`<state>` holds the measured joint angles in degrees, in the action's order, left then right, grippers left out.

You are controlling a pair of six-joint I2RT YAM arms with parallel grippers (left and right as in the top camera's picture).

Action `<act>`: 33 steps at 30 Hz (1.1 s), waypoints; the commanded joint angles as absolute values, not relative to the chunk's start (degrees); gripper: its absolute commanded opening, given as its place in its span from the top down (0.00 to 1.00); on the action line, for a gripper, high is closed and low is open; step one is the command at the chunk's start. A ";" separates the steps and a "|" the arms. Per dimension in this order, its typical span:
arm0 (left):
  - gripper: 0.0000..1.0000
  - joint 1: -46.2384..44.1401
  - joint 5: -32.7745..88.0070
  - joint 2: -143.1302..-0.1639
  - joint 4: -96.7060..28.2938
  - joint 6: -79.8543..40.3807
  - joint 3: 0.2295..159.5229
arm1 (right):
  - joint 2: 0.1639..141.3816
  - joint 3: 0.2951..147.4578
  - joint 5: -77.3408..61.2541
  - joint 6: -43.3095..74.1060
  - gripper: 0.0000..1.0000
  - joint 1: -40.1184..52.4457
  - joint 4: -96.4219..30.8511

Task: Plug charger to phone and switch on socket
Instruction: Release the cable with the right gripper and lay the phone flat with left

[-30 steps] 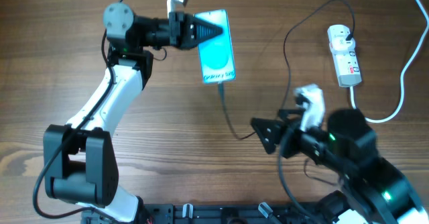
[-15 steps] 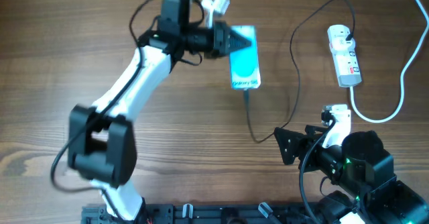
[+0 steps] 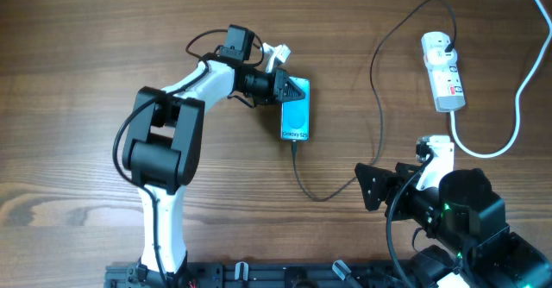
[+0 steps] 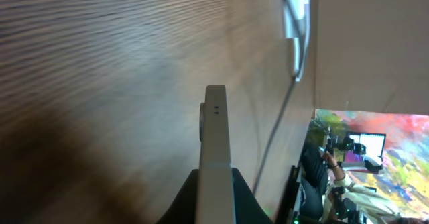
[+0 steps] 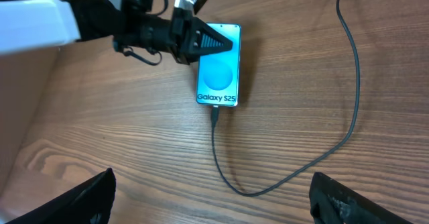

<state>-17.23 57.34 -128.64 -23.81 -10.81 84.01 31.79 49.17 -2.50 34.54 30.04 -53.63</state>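
The phone (image 3: 296, 122), cyan screen up, is held at its far end by my left gripper (image 3: 287, 88), which is shut on it. In the left wrist view the phone (image 4: 216, 150) shows edge-on between the jaws. The charger's black plug (image 3: 294, 147) sits in the phone's near end. Its cable (image 3: 378, 107) loops across the table to the white socket (image 3: 443, 71) at the back right. My right gripper (image 3: 362, 187) stands open near the cable loop, nothing in it. The right wrist view shows the phone (image 5: 218, 76), the plug (image 5: 215, 115) and that gripper (image 5: 213, 184).
A thick white cord (image 3: 504, 133) runs from the socket's near end round to the far right edge. My left arm (image 3: 159, 141) stretches over the table's left half. The right arm's wrist and forearm fill the front right corner.
My left gripper has carried the phone rightward and then toward the front, the plugged cable trailing with it. The right gripper has drawn back to the right and nearer the front.
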 commanded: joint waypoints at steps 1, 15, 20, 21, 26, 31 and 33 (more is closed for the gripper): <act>0.96 -16.29 58.22 -131.37 -22.28 -9.19 84.44 | 31.73 50.02 -1.32 36.25 0.07 29.93 -53.76; 0.86 -15.84 54.33 -135.79 -20.47 -9.45 84.44 | 32.91 49.76 -0.97 36.62 0.01 29.93 -56.27; 0.78 -15.90 53.71 -135.81 -20.60 -9.67 84.44 | 32.91 49.76 0.23 36.64 0.01 29.93 -56.27; 0.77 -15.88 52.97 -135.79 -20.80 -10.17 84.44 | 32.91 49.76 0.23 36.64 0.01 29.93 -56.29; 0.76 -15.79 49.28 -135.79 -23.03 -11.14 84.44 | 32.91 49.76 0.23 36.62 0.01 29.93 -56.64; 0.76 -15.11 43.99 -135.79 -26.68 -11.11 84.44 | 32.91 49.76 0.23 36.62 0.01 29.93 -56.66; 0.76 -14.50 43.11 -135.79 -27.77 -11.14 84.44 | 32.91 49.76 0.25 36.62 0.01 29.93 -56.66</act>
